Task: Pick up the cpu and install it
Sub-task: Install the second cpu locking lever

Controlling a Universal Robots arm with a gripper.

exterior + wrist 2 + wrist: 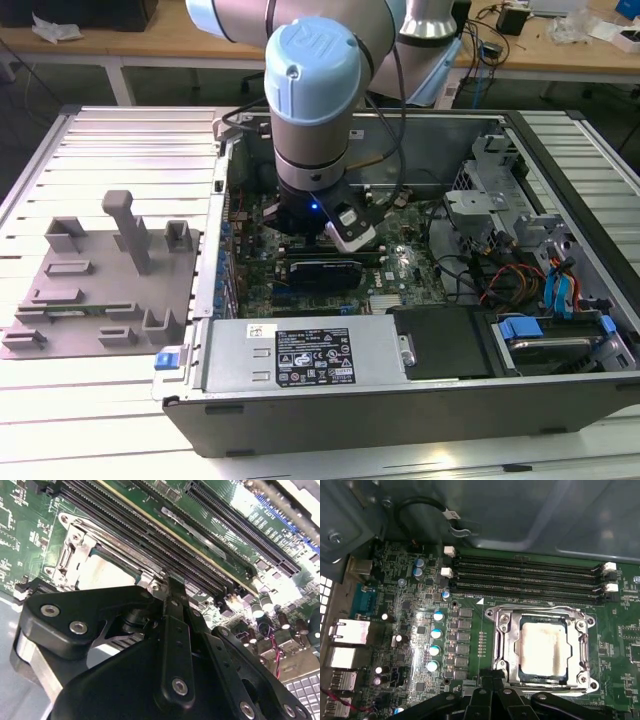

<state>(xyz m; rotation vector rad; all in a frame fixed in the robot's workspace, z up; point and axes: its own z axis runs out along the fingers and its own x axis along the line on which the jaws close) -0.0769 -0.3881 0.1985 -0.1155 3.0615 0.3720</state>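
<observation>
cpu (543, 651) seated in socket (502, 645), just beside end effector (492, 687)

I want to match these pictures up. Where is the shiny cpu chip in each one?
Exterior view: hidden under the arm, inside the computer case.
First wrist view: cpu lies in the metal socket frame.
Second wrist view: cpu just beyond the claw.
Shared landmark: the long black memory slots.

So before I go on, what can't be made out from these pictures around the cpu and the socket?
- The cpu: its near edge in the first wrist view lies under the socket frame.
- In the second wrist view, the gripper body hides most of the cpu.
- In the exterior view, the arm covers the socket.
</observation>
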